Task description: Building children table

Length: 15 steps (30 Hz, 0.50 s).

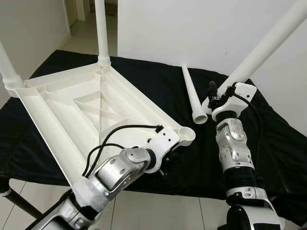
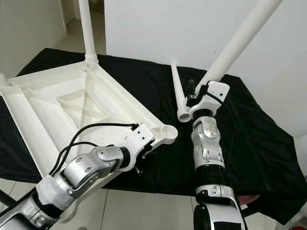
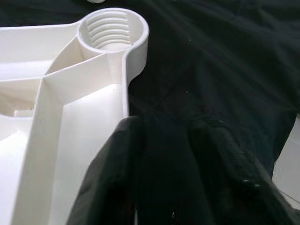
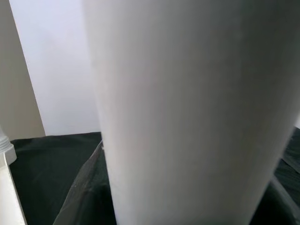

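A white plastic table top lies upside down on a black cloth. Two white legs stand screwed in, one at the far corner and one at the left corner. The near right corner holds an empty threaded socket. A loose leg lies on the cloth to the right of the top. My right gripper is shut on another leg, which tilts up and to the right. My left gripper moves open by the top's near edge, just short of the socket.
A white wall rises directly behind the cloth-covered surface. Pale floor tiles show at the near edge below my arms. An opening onto a lit floor lies at the far left.
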Available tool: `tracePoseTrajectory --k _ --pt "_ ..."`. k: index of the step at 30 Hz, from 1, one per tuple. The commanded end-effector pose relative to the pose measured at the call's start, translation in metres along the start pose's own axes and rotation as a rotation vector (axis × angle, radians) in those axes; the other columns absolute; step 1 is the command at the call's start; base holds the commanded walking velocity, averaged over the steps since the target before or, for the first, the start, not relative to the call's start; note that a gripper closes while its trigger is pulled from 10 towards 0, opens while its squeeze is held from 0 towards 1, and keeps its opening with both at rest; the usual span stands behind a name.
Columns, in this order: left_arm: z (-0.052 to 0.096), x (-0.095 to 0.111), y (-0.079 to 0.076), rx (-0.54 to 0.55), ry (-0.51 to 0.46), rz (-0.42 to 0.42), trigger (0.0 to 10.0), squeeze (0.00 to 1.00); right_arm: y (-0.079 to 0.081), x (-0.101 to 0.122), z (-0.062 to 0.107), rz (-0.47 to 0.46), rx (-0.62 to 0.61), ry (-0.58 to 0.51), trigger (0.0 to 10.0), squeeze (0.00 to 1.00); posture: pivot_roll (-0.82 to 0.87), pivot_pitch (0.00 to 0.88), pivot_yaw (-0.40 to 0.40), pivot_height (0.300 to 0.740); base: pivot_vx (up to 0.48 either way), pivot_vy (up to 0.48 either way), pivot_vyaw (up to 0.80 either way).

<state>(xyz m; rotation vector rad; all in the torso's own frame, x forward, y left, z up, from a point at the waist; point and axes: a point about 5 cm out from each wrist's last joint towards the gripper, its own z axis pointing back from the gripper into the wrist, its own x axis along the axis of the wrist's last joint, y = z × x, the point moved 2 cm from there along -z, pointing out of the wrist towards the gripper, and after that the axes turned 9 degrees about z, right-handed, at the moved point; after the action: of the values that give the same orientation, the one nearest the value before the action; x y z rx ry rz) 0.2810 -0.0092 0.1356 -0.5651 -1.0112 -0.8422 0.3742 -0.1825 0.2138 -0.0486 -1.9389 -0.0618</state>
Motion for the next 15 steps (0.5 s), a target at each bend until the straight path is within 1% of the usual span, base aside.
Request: tracePoseTrajectory --k 1,5,10,12,13,15 --pt "-0.003 -0.005 -0.02 -0.273 0.059 -0.021 10.0 0.0 -0.004 0.006 -0.002 0.008 -0.013 -0.027 10.0 0.0 0.0 0.0 -0.12 0.74 0.0 0.0 0.0" --pt "-0.004 -0.007 -0.02 -0.275 0.065 -0.017 10.0 0.0 -0.005 0.006 -0.002 0.008 -0.014 -0.028 10.0 0.0 0.0 0.0 -0.12 0.74 0.0 0.0 0.0" --pt "-0.011 -0.016 -0.012 -0.24 0.102 -0.052 10.0 0.0 -0.006 0.006 -0.001 0.009 -0.019 -0.028 10.0 0.0 0.0 0.0 -0.113 0.74 0.0 0.0 0.0" --pt "-0.01 -0.008 -0.007 -0.214 0.069 -0.068 10.0 0.0 -0.006 0.007 -0.001 0.01 -0.022 -0.031 10.0 0.0 -0.01 0.0 -0.106 0.74 0.0 0.0 0.0" --pt "-0.01 -0.008 -0.007 -0.214 0.069 -0.068 10.0 0.0 -0.006 0.007 -0.001 0.01 -0.022 -0.031 10.0 0.0 -0.01 0.0 -0.106 0.74 0.0 0.0 0.0" --pt "0.0 0.012 -0.009 -0.251 -0.011 -0.043 10.0 0.0 -0.008 0.007 0.0 0.012 -0.03 -0.031 10.0 0.0 -0.01 0.0 -0.103 0.74 0.0 0.0 0.0"
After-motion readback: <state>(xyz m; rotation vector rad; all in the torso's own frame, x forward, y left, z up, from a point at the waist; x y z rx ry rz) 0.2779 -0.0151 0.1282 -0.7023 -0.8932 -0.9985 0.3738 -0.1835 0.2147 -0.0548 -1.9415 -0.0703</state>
